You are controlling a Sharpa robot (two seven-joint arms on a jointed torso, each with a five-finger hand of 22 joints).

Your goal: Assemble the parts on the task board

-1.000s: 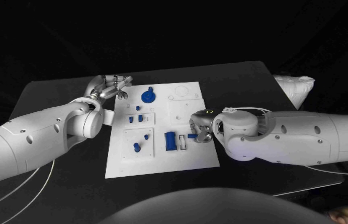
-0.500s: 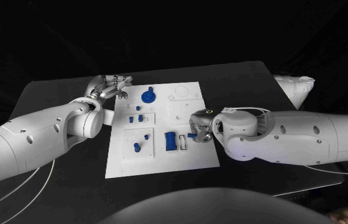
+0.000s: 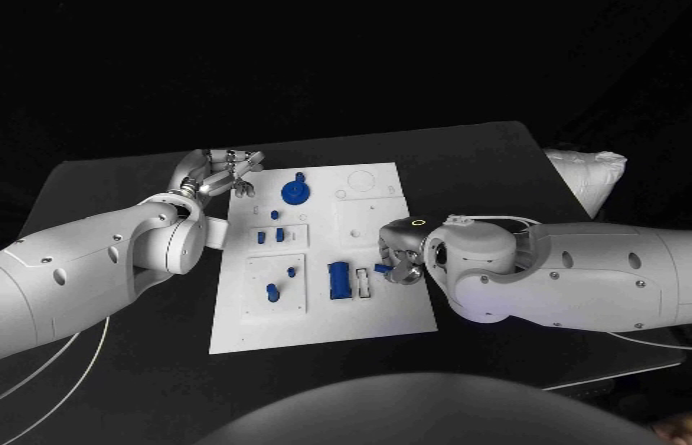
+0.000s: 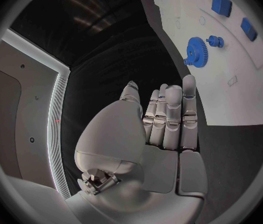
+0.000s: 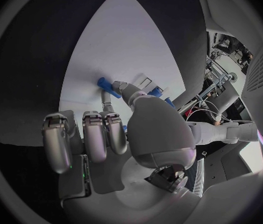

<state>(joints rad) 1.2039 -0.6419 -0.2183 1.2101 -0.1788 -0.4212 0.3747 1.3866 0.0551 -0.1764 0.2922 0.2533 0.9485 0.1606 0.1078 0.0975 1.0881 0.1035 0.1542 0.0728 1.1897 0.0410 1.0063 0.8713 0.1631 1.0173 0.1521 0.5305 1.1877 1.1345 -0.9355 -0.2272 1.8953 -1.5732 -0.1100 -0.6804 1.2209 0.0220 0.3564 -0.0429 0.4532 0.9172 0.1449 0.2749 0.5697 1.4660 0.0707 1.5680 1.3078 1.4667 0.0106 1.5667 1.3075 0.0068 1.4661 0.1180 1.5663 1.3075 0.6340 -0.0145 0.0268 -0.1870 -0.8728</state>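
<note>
The white task board (image 3: 320, 265) lies flat in the middle of the black desk (image 3: 476, 155). The right hand (image 3: 400, 257) sits at the board's 3 o'clock edge and pinches a small blue peg (image 5: 108, 85) between thumb and a fingertip, its other fingers curled beside it; the peg's tip is over the white surface, just beside a white slot with a blue block (image 3: 339, 280) on its far side. The left hand (image 3: 221, 173) hovers off the board's 11 o'clock corner over bare desk, fingers straight and close together, holding nothing. A blue gear (image 3: 294, 191) sits near the board's 12 o'clock edge. Two small blue pieces (image 3: 268, 236) sit in a recess at 9 o'clock, and a blue pin (image 3: 271, 290) lies in the panel toward 7 o'clock.
</note>
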